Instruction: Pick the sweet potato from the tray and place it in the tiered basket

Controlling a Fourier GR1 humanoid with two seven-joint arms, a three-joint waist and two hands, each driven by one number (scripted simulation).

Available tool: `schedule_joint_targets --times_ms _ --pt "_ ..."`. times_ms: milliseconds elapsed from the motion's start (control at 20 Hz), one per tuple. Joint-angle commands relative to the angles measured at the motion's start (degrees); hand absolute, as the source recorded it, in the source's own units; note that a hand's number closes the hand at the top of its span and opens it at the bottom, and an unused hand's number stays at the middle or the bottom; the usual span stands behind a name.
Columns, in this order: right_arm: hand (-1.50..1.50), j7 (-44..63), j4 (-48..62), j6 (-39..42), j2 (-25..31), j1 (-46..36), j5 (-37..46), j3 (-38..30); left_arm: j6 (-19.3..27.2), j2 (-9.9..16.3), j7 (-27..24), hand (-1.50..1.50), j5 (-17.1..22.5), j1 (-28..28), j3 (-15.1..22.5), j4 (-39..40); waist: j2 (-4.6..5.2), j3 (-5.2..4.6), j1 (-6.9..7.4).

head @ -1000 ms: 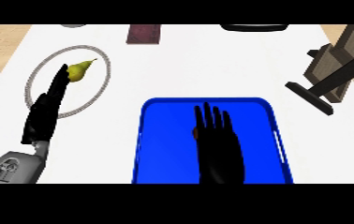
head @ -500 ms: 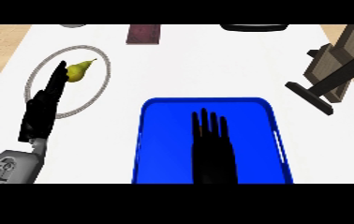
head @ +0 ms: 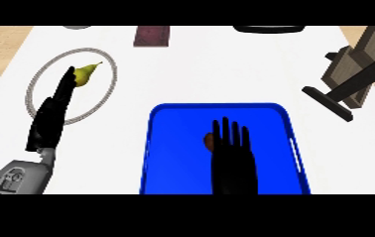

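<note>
Forearm and left hand [head: 58, 99] rise along the left edge of the frame, the grey wrist cut off at the lower left corner. The hand's fingers are straight and pressed together, and their tips lie over a round plate [head: 38, 77] with a pale rim in the upper left. On that plate, just beside the fingertips, sits a yellow pear [head: 87, 74] with its stem pointing up and to the right; whether the fingers touch it cannot be told.

At the top edge, a dark red rectangular object [head: 153, 35] is partly cut off and too indistinct to name. A grey sliver further left at the top edge is likewise unclear.

Lower centre holds the blue tray [head: 168, 151], its near side cut off at the bottom. The right hand [head: 233, 151] lies over the tray's middle, fingers straight and slightly spread, pointing up the frame. It hides most of the sweet potato [head: 209, 140]: only a small reddish-brown patch shows at the hand's left side, inside the tray.

A dark oval shape [head: 270, 29] is clipped at the top right. The tiered basket [head: 351, 75], grey-brown, stands at the right edge, partly out of frame, well apart from the tray.
</note>
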State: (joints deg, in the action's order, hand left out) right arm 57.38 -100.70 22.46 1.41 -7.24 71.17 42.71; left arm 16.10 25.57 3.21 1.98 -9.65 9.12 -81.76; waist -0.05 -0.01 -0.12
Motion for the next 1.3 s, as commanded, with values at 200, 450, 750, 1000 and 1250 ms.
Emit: schedule_joint_targets --times_ms 200,450,750,1000,1250 --pt "-1.5 3.87 7.8 -1.78 -1.36 -3.64 -1.19 -2.55 -3.19 -1.43 -0.28 0.0 -1.77 -1.75 -3.76 3.25 0.09 0.0 0.2" --pt "-1.5 -0.75 10.28 -1.77 -1.38 -3.62 -1.8 -6.08 -4.85 -1.63 0.9 0.0 -3.37 -0.76 -5.43 -0.43 0.03 0.01 0.18" --pt "-1.5 1.63 16.9 -5.89 -1.39 -6.87 -6.85 -4.18 -5.62 -4.66 -0.81 0.0 -4.81 3.61 -5.63 -2.84 0.02 0.01 0.45" --pt "1.5 -0.38 24.39 -5.45 -1.4 -7.83 -9.97 -4.58 -5.12 -6.08 -0.61 0.0 -6.58 -2.37 -6.09 3.67 0.22 0.0 0.28" --pt "1.5 -4.47 21.58 1.0 0.82 -9.1 -4.17 0.32 -4.68 -7.06 -2.66 0.0 -6.3 1.42 -6.61 2.16 0.08 -0.04 0.09"
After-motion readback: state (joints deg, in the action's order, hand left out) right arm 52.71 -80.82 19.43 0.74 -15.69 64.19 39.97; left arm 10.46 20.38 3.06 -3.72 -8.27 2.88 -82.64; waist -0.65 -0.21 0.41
